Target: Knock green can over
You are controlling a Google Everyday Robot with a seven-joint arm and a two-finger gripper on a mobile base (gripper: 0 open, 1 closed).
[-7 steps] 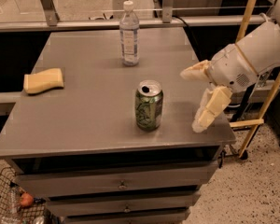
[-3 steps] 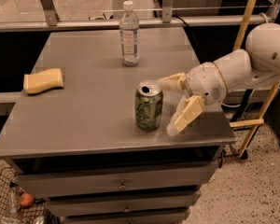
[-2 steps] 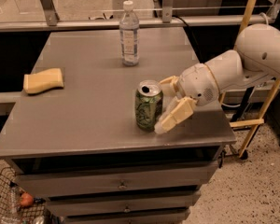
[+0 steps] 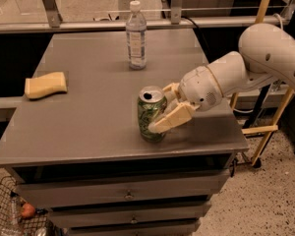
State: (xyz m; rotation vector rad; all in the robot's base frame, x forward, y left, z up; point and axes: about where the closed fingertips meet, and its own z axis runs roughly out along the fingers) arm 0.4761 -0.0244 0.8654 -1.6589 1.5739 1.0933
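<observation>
The green can [image 4: 147, 109] stands upright near the front right of the grey table [image 4: 88, 112], its silver top with the pull-tab hole facing up. My gripper [image 4: 160, 108] reaches in from the right at can height, partly open and closing. The near finger [image 4: 171, 119] lies across the can's front right side and seems to touch it. The far finger [image 4: 170, 89] sits just behind the can's right edge. The white arm [image 4: 265, 58] stretches away to the right.
A clear plastic water bottle [image 4: 136, 35] stands at the back middle of the table. A yellow sponge [image 4: 45, 84] lies at the left. Drawers [image 4: 128, 195] sit below the table top. A yellow frame [image 4: 265, 82] stands to the right, and a wire basket [image 4: 10, 213] at the lower left.
My gripper has moved left across the table from well clear of the can until its fingers are against the can's right side. The can still stands upright but has shifted slightly left.
</observation>
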